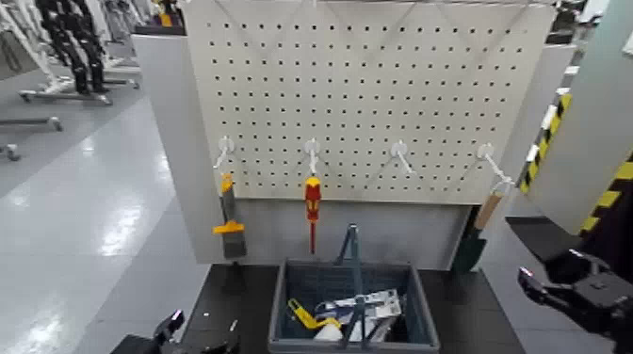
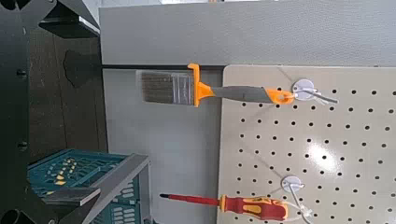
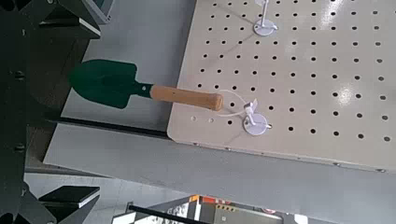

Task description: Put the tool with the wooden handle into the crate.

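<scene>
The trowel (image 3: pixel 140 88) hangs at the right of the head view, its white cord looped over the rightmost hook (image 1: pixel 485 151) of the pegboard (image 1: pixel 358 104), so its weight lets the dark green blade point downward, slightly aslant. The right gripper (image 1: pixel 549 264), at the lower right, has its fingers apart and empty, near the tool but not touching it; they stand ready, it seems, to close on the handle, and lifting the loop clear of the hook would likely come next. The left gripper (image 1: pixel 207 321), at the bottom left, also has its fingers apart and holds nothing. A brush (image 2: pixel 210 91) and a red-and-yellow screwdriver (image 1: pixel 313 193) hang alike from hooks further left. The crate (image 1: pixel 353 346) sits at bottom centre on the dark surface (image 1: pixel 480 311), open-topped to take tools, with its handle upright across the opening, which the trowel would need to pass beside. Its plastic is rigid and blue-grey; the trowel's handle is smooth, pale, rounded wood, its blade broad and tapered to a point.
</scene>
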